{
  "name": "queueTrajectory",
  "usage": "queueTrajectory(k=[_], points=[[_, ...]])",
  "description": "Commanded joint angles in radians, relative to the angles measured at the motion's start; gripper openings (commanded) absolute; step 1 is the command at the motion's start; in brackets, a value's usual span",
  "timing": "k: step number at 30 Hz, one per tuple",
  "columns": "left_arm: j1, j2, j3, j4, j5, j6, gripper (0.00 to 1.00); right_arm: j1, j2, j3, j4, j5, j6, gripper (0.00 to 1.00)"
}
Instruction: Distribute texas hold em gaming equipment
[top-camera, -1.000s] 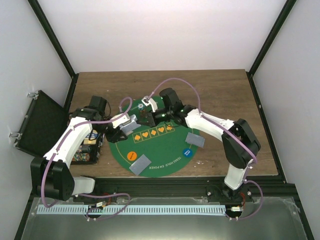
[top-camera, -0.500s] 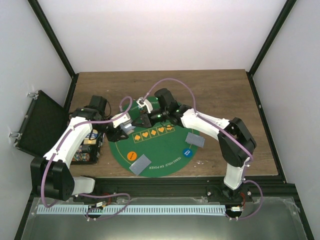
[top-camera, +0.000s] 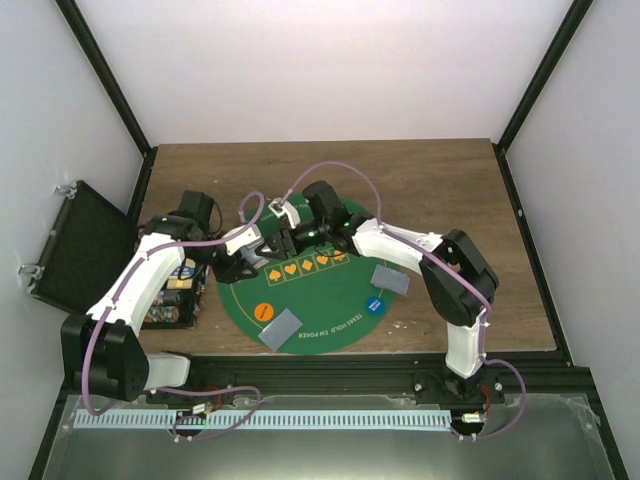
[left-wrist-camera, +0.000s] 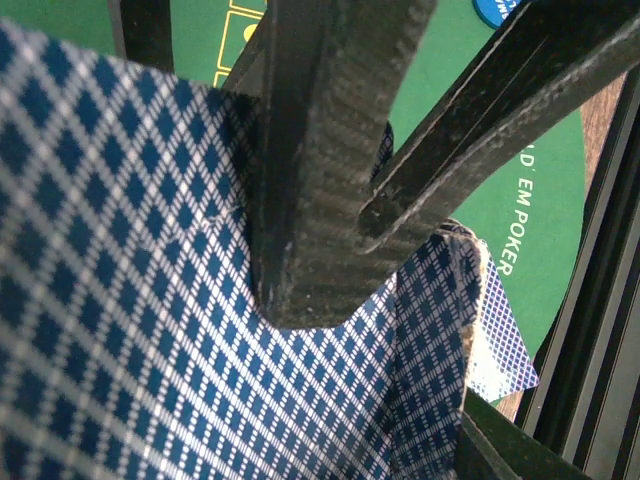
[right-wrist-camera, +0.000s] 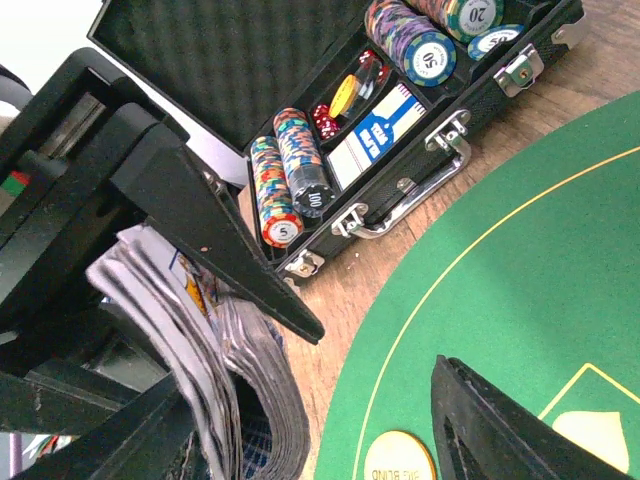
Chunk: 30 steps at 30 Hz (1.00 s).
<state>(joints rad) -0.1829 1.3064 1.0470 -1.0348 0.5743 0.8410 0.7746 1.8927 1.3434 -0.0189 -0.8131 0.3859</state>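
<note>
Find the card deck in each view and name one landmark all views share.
Top external: card deck just left of centre.
Left wrist: card deck fills the left and bottom, blue-diamond backs.
Right wrist: card deck lower left, edge-on.
Shared landmark: the green poker mat.

The mat (top-camera: 330, 300) is green, with a thin yellow line, orange suit marks (top-camera: 307, 266) and white lettering. The table (top-camera: 430, 180) is brown wood grain. The cards (left-wrist-camera: 120, 300) have backs in a blue-and-white diamond lattice; from above, the piles (top-camera: 281, 328) look grey. There is an orange disc (top-camera: 264, 311) and a blue disc (top-camera: 376, 304). The case (right-wrist-camera: 250, 60) is black with silver latches (right-wrist-camera: 520, 68). Its chips (right-wrist-camera: 300, 170) have edges striped in many colours, and its dice (right-wrist-camera: 325, 120) are red. The arms (top-camera: 135, 290) are white and black, their cables (top-camera: 335, 164) purple.
</note>
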Motion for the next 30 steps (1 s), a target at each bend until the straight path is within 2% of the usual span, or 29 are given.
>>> queueTrajectory(k=[1, 10, 16, 23, 27, 30], points=[[0.002, -0.005, 0.026, -0.012, 0.044, 0.018, 0.48, 0.011, -0.009, 0.040, 0.027, 0.048, 0.004, 0.60], [0.002, -0.006, 0.023, -0.014, 0.033, 0.025, 0.47, 0.009, -0.100, -0.042, 0.003, 0.201, -0.010, 0.55], [0.003, -0.004, 0.022, -0.015, 0.024, 0.026, 0.47, 0.006, -0.125, -0.047, -0.021, 0.183, -0.029, 0.49], [0.003, -0.005, 0.021, -0.010, 0.013, 0.021, 0.47, 0.008, -0.143, -0.051, -0.021, 0.143, -0.040, 0.31], [0.003, -0.002, 0.022, -0.005, 0.007, 0.018, 0.47, 0.017, -0.158, -0.054, -0.022, 0.137, -0.048, 0.24], [0.003, -0.001, 0.021, 0.000, 0.006, 0.015, 0.47, 0.026, -0.168, -0.064, -0.002, 0.126, -0.045, 0.13]])
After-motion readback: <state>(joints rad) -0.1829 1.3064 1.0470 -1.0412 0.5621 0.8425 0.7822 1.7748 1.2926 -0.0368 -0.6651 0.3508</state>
